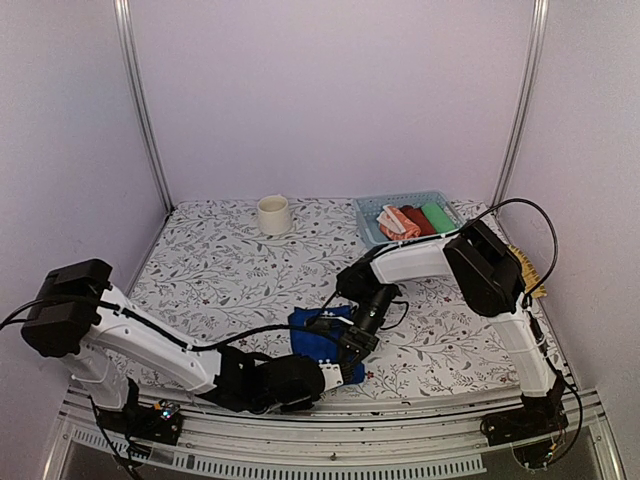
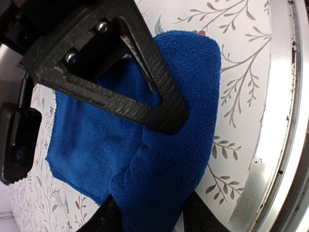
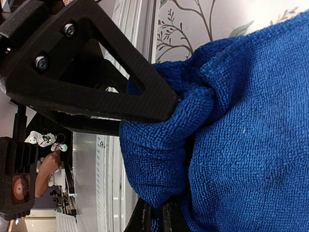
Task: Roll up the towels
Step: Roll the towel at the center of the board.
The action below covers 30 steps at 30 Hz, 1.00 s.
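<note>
Table (image 1: 230, 280): pale cover with grey floral print. Cream cup (image 1: 273, 214) stood upright at far centre. Pale blue basket (image 1: 368, 228) sat at far right, well apart from the cup. Blue towel (image 1: 310, 335) lay bunched near centre, partly folded over itself. Yellowish item (image 1: 532, 268) at right edge, not identifiable.

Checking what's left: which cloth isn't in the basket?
The blue towel: it lies on the table; the orange roll, red roll and green roll sit in the basket.
</note>
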Motion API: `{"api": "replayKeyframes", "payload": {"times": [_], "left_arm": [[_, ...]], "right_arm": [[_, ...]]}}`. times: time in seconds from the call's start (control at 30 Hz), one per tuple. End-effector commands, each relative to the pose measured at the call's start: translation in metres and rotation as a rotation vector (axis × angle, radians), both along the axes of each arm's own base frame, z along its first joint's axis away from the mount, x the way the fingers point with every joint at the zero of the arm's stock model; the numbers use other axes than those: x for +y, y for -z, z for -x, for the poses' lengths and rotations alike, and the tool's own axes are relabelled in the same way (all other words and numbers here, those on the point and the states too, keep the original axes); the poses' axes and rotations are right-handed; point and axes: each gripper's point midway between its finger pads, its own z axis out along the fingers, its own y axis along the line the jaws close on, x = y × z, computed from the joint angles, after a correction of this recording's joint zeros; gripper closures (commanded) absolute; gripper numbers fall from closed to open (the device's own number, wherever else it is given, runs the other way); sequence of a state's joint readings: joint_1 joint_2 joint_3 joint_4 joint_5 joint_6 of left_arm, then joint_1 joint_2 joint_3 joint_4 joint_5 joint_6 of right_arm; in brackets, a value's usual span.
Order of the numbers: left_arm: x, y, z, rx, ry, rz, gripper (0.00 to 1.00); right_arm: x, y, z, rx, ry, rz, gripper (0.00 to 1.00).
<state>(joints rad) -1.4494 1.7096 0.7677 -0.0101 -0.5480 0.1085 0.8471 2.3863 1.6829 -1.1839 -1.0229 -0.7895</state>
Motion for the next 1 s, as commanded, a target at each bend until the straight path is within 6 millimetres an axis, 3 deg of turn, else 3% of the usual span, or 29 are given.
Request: {"api": "replayKeyframes", "payload": {"times": [0.0,0.17,0.33,0.4,0.53,0.67,0.97], "left_arm": [[-0.007,-0.012,-0.003,-0.08,0.009,-0.063,0.57],[0.001,-0.032,0.005,-0.094,0.008,-0.038,0.52],[-0.011,-0.062,0.008,-0.17,0.02,-0.003,0.51],[-0.02,-0.056,0.016,-0.137,0.083,-0.008,0.5],[-0.032,-0.026,0.028,-0.032,0.167,-0.058,0.52],[-0.028,-0.003,0.011,0.03,0.101,-0.091,0.58],[-0.022,0.01,-0.006,0.022,0.054,-0.111,0.87]], "right_arm": [[-0.022,0.045,0.001,-0.058,-0.05,0.123,0.95],[-0.021,0.043,-0.001,-0.07,-0.047,0.123,0.95],[-0.021,0.044,-0.001,-0.07,-0.045,0.123,0.95],[-0.021,0.044,-0.001,-0.067,-0.045,0.124,0.95],[-0.022,0.045,-0.001,-0.071,-0.046,0.127,0.95],[-0.022,0.044,0.0,-0.065,-0.044,0.128,0.95],[-0.021,0.033,0.003,-0.053,-0.042,0.108,0.92]]}}
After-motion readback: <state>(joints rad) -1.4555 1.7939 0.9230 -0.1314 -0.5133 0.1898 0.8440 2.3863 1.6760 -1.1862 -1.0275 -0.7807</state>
